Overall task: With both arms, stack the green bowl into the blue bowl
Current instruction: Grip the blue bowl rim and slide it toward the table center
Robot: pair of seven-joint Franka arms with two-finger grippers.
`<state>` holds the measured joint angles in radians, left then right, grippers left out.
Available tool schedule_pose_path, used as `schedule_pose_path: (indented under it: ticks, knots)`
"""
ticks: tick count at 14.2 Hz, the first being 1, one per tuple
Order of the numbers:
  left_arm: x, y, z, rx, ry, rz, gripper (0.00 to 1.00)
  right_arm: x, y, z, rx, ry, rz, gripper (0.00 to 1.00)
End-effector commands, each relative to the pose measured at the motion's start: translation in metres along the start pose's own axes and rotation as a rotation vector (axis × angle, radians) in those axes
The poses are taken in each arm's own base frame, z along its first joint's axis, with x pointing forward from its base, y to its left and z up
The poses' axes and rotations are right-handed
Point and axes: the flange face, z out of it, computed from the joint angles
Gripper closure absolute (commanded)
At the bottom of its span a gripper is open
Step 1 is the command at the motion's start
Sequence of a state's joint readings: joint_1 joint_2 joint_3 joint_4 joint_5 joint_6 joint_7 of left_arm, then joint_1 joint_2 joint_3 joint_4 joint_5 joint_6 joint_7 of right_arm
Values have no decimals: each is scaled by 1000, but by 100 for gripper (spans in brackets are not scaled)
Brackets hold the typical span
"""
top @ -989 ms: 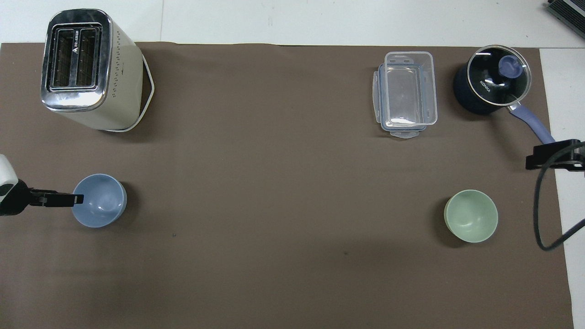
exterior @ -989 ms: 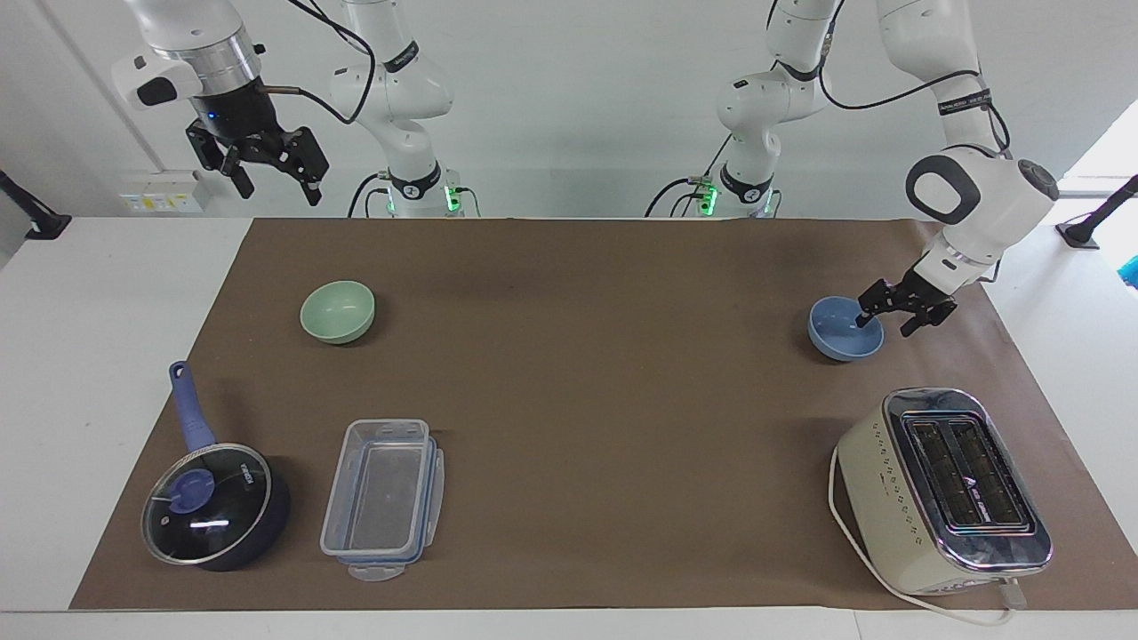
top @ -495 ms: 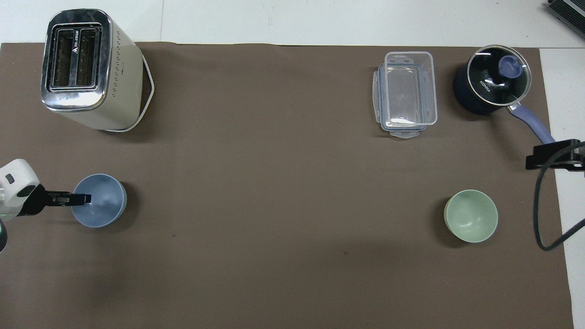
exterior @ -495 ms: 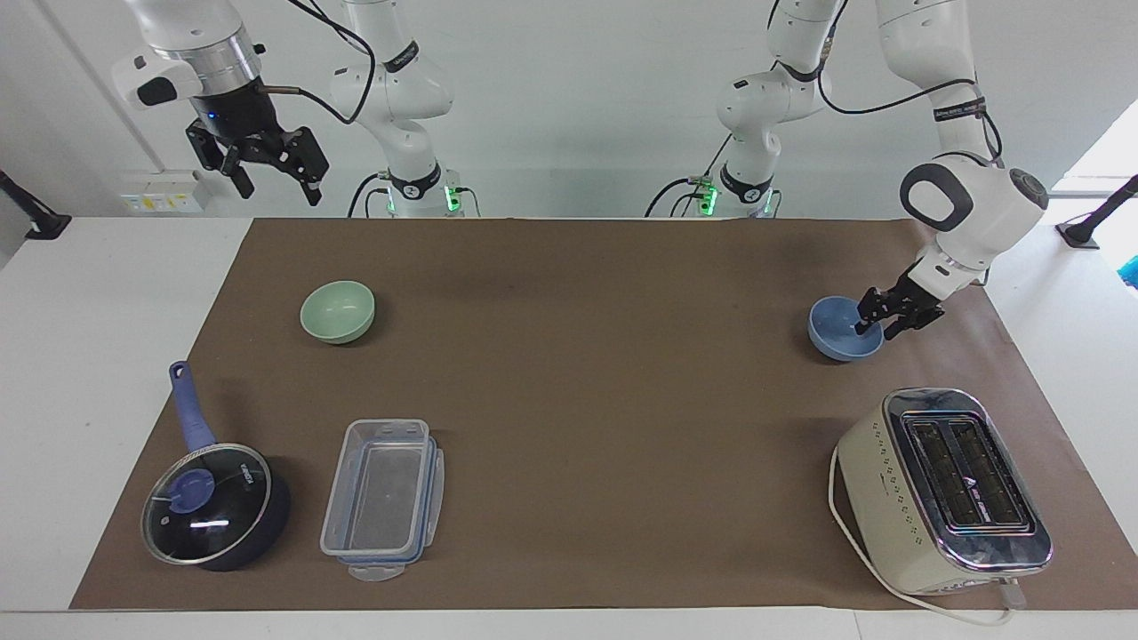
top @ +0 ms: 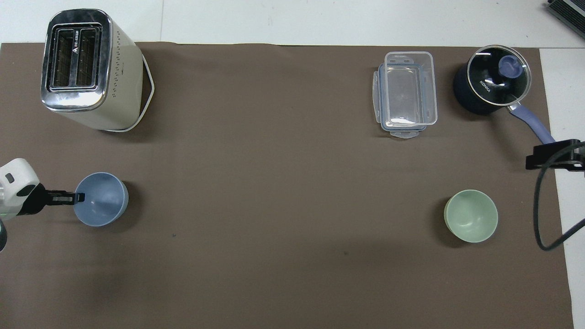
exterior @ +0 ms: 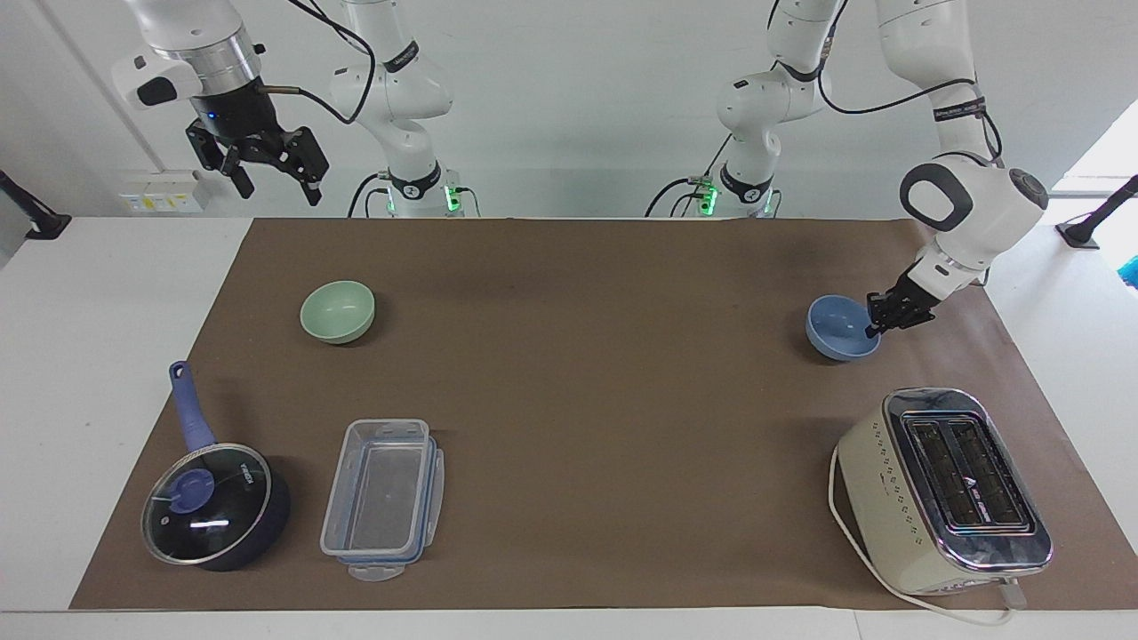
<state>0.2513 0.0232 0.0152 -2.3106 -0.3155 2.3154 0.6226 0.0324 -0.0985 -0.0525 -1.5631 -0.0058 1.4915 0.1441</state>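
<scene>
The left claw (exterior: 876,327) has clenched on the rim of the blue bowl (exterior: 838,328) at the left arm's end of the worktop (exterior: 107,293), where a second earlier its fingers straddled that rim spread wide; the bowl has since shifted slightly. The green bowl (exterior: 338,311) sits untouched on the brown mat (exterior: 587,356) toward the right arm's end, well apart. The right claw (exterior: 271,173) waits aloft, released, unmoved. Toaster (exterior: 942,489), clear plastic container (exterior: 384,498) and lidded saucepan (exterior: 213,502) stay put.
</scene>
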Motion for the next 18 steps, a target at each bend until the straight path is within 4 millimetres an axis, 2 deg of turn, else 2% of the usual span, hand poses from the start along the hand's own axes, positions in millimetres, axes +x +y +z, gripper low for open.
schedule_pose_path:
  ticks: [1,3,6,7,9,12,16,18]
  knots:
    - [8,11,-25,-3,42,29,100,-5,3,-4,4,-3,-10,0]
    - [13,30,-45,7,73,61,100,-5,4,-4,4,-3,-8,0]
    - [19,90,-64,-15,59,99,100,-5,4,-4,6,-3,-8,0]
    - [21,120,-65,-29,40,101,100,-5,4,-4,4,-3,-8,0]
    - [24,180,-51,-48,-8,75,100,-5,4,-4,4,-3,-8,0]
    - [25,248,-35,-47,-44,31,100,-5,3,-4,4,-3,-10,0]
    - [19,350,23,-39,-27,-29,100,-5,3,-4,4,-3,-10,0]
    - [13,390,53,-39,-7,-39,100,-5,3,-4,5,-3,-10,0]
